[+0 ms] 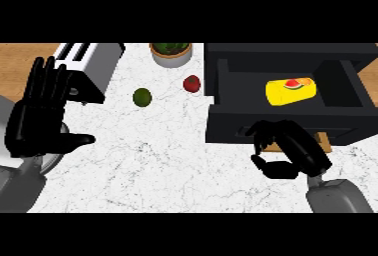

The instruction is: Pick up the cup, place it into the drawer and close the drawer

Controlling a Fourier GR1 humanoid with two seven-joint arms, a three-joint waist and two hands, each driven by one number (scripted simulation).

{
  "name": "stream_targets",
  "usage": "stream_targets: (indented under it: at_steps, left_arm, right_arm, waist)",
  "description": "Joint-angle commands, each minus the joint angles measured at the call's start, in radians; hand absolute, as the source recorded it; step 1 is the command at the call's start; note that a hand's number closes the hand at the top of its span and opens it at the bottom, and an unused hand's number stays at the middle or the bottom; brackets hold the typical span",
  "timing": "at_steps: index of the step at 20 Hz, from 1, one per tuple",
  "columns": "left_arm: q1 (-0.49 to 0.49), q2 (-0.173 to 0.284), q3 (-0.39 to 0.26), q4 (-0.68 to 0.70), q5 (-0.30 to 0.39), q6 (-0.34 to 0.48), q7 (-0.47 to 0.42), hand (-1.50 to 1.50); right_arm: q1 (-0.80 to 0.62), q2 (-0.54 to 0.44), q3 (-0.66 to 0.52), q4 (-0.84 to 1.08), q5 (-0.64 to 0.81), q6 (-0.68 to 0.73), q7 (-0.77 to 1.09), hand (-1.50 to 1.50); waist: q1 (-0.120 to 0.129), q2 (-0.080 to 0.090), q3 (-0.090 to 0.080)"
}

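The white marbled table (162, 155) fills most of the view, with wood showing at its left and right edges. A dark drawer (284, 122) stands pulled open at the right, its far right corner cut off by the frame. Inside it the yellow cup (293, 91) lies on its side, long axis running left to right and tilted slightly up toward the right; a small red and green picture shows on it, but no writing can be read. A toaster (88, 65) sits at the upper left, partly hidden by the left hand (40, 120), which is raised with fingers straight and spread. The right hand (284, 150) curls its fingers against the drawer's front edge, holding nothing. A potted plant (171, 52) is cut off at the top. A green fruit (142, 96) and a red fruit (192, 83) lie between toaster and drawer.
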Motion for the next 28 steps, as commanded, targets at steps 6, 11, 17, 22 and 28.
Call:
stream_targets:
  at_steps: [6, 11, 17, 22, 28]
  left_arm:
    - [0.132, 0.005, 0.117, 0.032, 0.002, -0.180, -0.051, -1.50]
    - [0.124, -0.036, 0.146, 0.064, -0.036, -0.222, -0.038, -1.50]
    - [0.127, -0.030, 0.192, 0.129, -0.061, -0.294, -0.070, -1.50]
    - [0.165, -0.045, 0.183, 0.057, -0.054, -0.301, -0.050, -1.50]
    - [0.119, -0.015, 0.207, 0.072, -0.031, -0.308, 0.009, -1.50]
  right_arm:
    - [-0.214, 0.047, -0.009, 0.387, 0.139, -0.050, -0.042, -1.50]
    - [-0.328, 0.081, -0.080, 0.651, 0.151, -0.139, -0.158, -1.50]
    - [-0.515, 0.077, -0.165, 0.962, 0.126, -0.155, -0.283, -1.50]
    - [-0.660, 0.037, -0.237, 1.160, 0.109, -0.152, -0.330, -1.50]
    - [-0.703, -0.030, -0.244, 1.264, 0.132, -0.146, -0.389, -1.50]
  waist:
    - [-0.006, 0.001, 0.000]
    - [-0.009, 0.002, 0.000]
    - [0.000, 0.008, 0.000]
    - [0.025, 0.014, 0.002]
    - [0.043, 0.025, 0.003]
